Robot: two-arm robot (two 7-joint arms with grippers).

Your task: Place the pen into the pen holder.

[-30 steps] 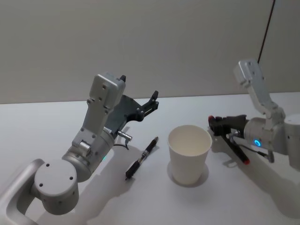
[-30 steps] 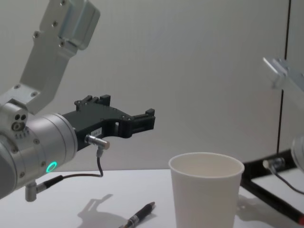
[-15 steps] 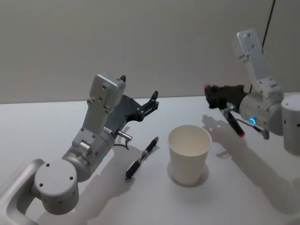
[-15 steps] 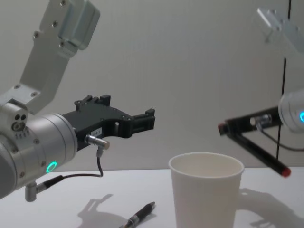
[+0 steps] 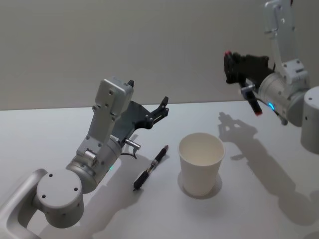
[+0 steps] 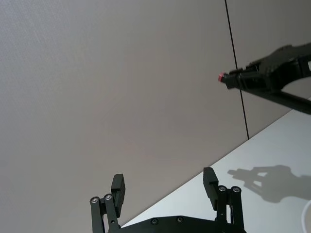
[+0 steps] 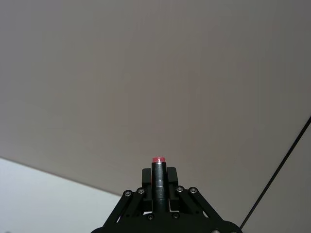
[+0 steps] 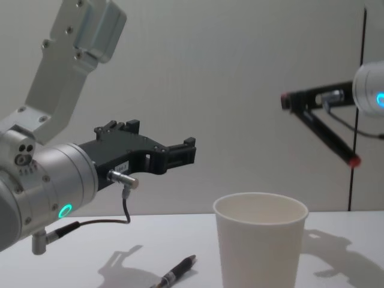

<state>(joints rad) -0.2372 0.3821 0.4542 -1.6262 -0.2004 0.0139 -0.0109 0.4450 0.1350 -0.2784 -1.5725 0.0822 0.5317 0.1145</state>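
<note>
Closest to you on the left, your left arm bends up from the white table. Your left gripper hangs in the air above the table and points toward the wall. Its two fingers are wide apart, as you can see well in the left wrist view.

A bit further out, a black pen lies flat on the table. It lies at a slant, below the left gripper and just to the left of the cup. It is near the cup but does not touch it.

Next comes the pen holder. It is a plain white paper cup. It stands up straight on the table with its round mouth facing up, about in the middle between your two arms.

Further back and to the right, your right gripper is high in the air, well above the rim of the cup. Its fingers are pressed together on one end of a red-tipped pen. One red tip pokes out at the fingertips. From there the pen slopes down and to the right, and its other red end hangs in the air. It is well apart from the cup.

Behind it all is a plain grey wall.
</note>
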